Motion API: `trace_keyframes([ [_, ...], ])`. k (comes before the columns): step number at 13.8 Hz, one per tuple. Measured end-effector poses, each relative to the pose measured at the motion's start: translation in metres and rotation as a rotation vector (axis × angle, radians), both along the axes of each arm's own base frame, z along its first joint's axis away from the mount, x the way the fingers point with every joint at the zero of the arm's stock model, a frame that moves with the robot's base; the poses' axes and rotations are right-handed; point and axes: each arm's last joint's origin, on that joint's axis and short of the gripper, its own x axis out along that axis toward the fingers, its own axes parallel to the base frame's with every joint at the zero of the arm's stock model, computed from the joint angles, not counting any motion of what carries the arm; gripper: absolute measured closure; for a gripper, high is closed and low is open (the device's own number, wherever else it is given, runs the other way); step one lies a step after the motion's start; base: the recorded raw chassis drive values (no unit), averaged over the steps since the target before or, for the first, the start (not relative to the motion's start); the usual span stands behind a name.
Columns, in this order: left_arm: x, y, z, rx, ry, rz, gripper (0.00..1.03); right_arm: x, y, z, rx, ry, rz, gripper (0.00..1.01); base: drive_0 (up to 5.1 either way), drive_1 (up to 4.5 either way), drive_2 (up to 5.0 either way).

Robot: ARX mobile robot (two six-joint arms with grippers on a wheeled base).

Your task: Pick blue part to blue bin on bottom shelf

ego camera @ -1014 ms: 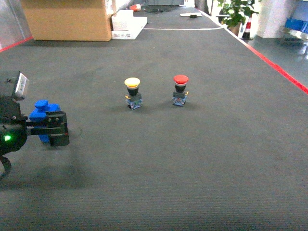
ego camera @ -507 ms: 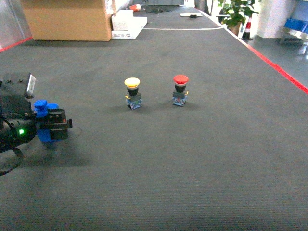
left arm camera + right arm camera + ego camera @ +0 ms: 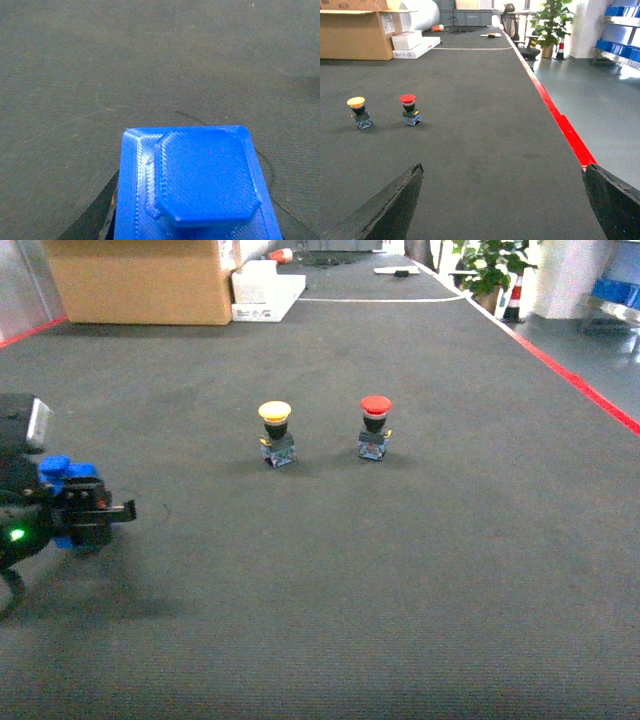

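Well left of the yellow button (image 3: 275,433), the left gripper (image 3: 95,512) has its fingers clenched on the blue part (image 3: 195,182); right fingers (image 3: 395,202) splayed, released.

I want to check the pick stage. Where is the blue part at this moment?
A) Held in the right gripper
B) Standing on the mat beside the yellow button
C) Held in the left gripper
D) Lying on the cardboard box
C: in the head view the blue part sits in the left gripper at the left edge, far from the yellow button, and the left wrist view is filled by it.
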Motion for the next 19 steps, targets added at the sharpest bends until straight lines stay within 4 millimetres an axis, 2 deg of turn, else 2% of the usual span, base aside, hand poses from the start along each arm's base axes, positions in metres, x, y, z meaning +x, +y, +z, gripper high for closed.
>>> trace_keyframes([
  [3, -0.077, -0.006, 0.042, -0.011, -0.086, 0.015, 0.59, 0.000, 0.000, 0.000, 0.000, 0.000, 0.000, 0.03, 0.0, 0.00, 0.0],
  [4, -0.125, -0.014, 0.068, 0.004, -0.093, -0.006, 0.59, 0.000, 0.000, 0.000, 0.000, 0.000, 0.000, 0.03, 0.0, 0.00, 0.0],
  [5, -0.151, -0.014, 0.111, 0.008, -0.229, 0.031, 0.59, 0.000, 0.000, 0.000, 0.000, 0.000, 0.000, 0.03, 0.0, 0.00, 0.0],
  [6, -0.170, -0.017, 0.130, 0.011, -0.288, 0.040, 0.59, 0.000, 0.000, 0.000, 0.000, 0.000, 0.000, 0.03, 0.0, 0.00, 0.0],
  [7, -0.189, -0.021, 0.142, 0.005, -0.319, 0.023, 0.59, 0.000, 0.000, 0.000, 0.000, 0.000, 0.000, 0.03, 0.0, 0.00, 0.0],
  [10, -0.240, -0.025, 0.160, -0.007, -0.381, 0.037, 0.59, 0.000, 0.000, 0.000, 0.000, 0.000, 0.000, 0.03, 0.0, 0.00, 0.0],
  [11, -0.252, -0.024, 0.164, -0.029, -0.426, 0.034, 0.59, 0.000, 0.000, 0.000, 0.000, 0.000, 0.000, 0.03, 0.0, 0.00, 0.0],
  [19, -0.250, -0.024, 0.164, -0.021, -0.409, 0.049, 0.59, 0.000, 0.000, 0.000, 0.000, 0.000, 0.000, 0.03, 0.0, 0.00, 0.0],
])
